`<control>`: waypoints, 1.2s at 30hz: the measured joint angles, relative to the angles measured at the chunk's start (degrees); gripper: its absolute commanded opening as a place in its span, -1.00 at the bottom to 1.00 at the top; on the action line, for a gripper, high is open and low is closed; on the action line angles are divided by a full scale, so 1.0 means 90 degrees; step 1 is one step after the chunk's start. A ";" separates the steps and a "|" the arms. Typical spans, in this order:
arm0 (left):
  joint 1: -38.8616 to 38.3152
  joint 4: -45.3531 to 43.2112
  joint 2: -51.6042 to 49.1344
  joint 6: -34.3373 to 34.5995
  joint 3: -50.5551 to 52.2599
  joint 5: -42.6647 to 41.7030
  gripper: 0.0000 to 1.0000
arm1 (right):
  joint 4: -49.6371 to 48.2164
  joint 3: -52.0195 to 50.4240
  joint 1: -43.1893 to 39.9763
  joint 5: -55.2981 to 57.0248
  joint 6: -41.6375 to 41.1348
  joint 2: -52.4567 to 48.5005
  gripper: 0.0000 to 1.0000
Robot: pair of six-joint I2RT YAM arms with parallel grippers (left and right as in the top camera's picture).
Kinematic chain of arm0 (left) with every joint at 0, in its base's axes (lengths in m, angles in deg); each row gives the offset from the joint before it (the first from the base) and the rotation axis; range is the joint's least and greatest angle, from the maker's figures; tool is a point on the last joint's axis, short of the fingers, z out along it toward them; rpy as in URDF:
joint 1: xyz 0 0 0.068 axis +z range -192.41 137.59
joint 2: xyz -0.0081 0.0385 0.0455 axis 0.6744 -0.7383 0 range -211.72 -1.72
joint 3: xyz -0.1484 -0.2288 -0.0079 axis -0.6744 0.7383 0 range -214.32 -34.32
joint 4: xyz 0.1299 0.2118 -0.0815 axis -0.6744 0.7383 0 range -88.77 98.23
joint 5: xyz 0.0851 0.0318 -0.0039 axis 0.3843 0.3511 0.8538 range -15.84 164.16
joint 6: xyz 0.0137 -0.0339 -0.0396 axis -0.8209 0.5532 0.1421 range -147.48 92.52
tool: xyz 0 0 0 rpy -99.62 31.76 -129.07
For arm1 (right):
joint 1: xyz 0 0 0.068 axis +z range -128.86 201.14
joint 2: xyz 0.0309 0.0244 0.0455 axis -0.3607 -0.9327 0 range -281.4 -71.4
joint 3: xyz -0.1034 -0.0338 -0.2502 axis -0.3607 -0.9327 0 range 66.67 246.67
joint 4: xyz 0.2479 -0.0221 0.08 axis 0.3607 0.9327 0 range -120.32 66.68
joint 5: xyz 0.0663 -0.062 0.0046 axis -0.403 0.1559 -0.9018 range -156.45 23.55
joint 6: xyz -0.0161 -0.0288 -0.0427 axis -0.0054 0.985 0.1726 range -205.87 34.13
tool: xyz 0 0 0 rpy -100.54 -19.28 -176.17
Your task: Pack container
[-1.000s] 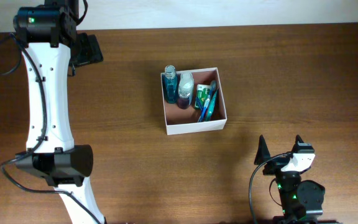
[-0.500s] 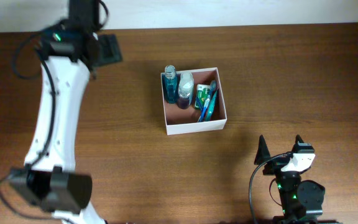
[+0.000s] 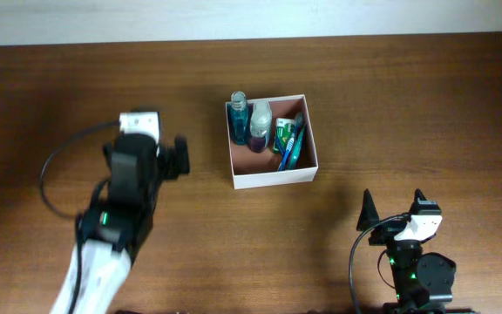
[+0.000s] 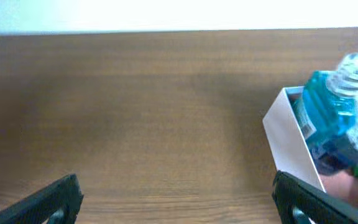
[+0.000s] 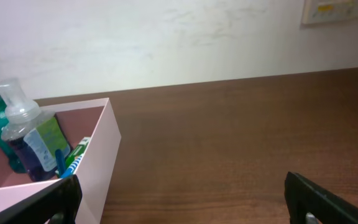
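The container is a square white-walled box with a reddish-brown inside, at the table's middle. In it stand a teal bottle and a clear pump bottle, with a green tube and a blue toothbrush beside them. My left gripper is open and empty, just left of the container; its wrist view shows the container's white corner and the teal bottle past the open jaws. My right gripper is open and empty at the front right; its jaws face the bare table right of the container.
The brown wooden table ends at a white wall along the back. The left arm's white body lies over the front left of the table. The right arm's base sits at the front edge.
My left arm has swung from the table's back left corner down toward the front, and its gripper now sits just left of the container. The right arm and the container have not moved.
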 measured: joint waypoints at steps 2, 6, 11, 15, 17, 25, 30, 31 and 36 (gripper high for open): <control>0.0000 -0.0340 0.0656 -0.0245 0.0544 0.0000 0.99 | -0.0002 0.0000 0.0000 -0.0005 0.0000 -0.0002 0.97; 0.0000 -0.0831 0.1855 -0.0539 0.1418 -0.0015 0.99 | -0.0002 0.0000 0.0000 -0.0017 0.0000 -0.0002 0.97; 0.0002 -0.1600 0.3225 -0.0869 0.2555 -0.0313 0.99 | -0.0002 -0.0002 0.0000 -0.0017 0.0000 -0.0002 0.97; 0.0002 -0.2375 0.3995 -0.1132 0.3444 -0.0631 0.99 | -0.0005 -0.0005 0.0000 -0.0017 0.0000 -0.0002 0.97; 0.0002 -0.2606 0.4354 -0.1195 0.3859 -0.0765 0.99 | -0.0005 -0.0005 0.0000 -0.0017 -0.0005 -0.0002 0.97; 0.0520 -0.2803 0.5433 -0.1299 0.4687 -0.1443 0.99 | -0.0005 -0.0005 0.0000 -0.0017 0.0000 -0.0002 0.97; 0.0974 -0.2803 0.5826 -0.1316 0.4850 -0.1921 0.99 | -0.0005 -0.0005 0.0000 -0.0017 0.0000 -0.0002 0.97; 0.1022 -0.2803 0.5901 -0.1316 0.4903 -0.1989 0.99 | -0.0005 -0.0005 0.0000 -0.0017 0.0000 -0.0002 0.97; 0.1093 -0.2504 0.6382 -0.1316 0.5156 -0.2193 0.99 | -0.0005 -0.0005 0.0000 -0.0017 0.0005 -0.0002 0.97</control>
